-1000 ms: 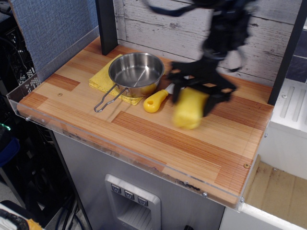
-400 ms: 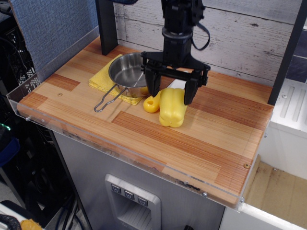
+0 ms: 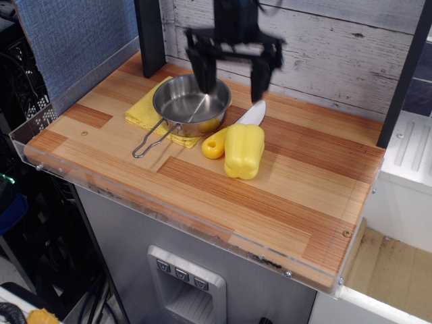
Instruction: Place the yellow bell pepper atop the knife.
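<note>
I see my gripper (image 3: 233, 67) spread wide and empty above the steel pot (image 3: 192, 102), with the yellow bell pepper (image 3: 244, 150) lying below it toward the table's front edge, across the knife (image 3: 233, 131).

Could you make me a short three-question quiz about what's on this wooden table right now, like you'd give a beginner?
1. True or false: the fingers are holding the yellow pepper.
2. What lies under the steel pot? A) a yellow cloth B) a plate C) the knife
3. Fill in: the pepper rests across the middle of the ____, with a yellow handle showing on one side and a pale blade on the other.

Key
1. False. The fingers are open and up above the pot's far side, apart from the pepper.
2. A, the yellow cloth.
3. Knife.
</note>
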`<control>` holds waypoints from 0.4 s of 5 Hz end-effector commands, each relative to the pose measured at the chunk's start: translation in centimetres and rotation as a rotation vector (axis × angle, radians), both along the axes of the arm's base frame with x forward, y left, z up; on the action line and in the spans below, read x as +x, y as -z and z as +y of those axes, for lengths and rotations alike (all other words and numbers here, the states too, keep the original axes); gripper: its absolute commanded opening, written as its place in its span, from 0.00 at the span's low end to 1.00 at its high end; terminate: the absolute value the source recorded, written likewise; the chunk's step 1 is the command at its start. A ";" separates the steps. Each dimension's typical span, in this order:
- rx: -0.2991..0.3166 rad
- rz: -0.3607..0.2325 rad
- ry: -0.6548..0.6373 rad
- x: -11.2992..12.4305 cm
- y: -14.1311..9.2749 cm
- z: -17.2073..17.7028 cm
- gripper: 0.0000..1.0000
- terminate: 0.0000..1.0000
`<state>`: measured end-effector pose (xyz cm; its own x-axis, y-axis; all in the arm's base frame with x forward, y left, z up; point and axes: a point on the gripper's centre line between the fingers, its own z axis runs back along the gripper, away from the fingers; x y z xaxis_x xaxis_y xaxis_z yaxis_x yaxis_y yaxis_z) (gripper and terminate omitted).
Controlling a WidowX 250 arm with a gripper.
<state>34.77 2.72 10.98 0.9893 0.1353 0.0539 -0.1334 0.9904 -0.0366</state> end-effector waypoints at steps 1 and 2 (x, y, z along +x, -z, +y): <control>0.068 -0.063 0.014 1.4 -4.4 3.3 1.00 0.00; 0.139 -0.044 0.038 2.3 -4.3 3.6 1.00 0.00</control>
<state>37.17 6.61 13.84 0.9942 0.0907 0.0580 -0.0961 0.9907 0.0967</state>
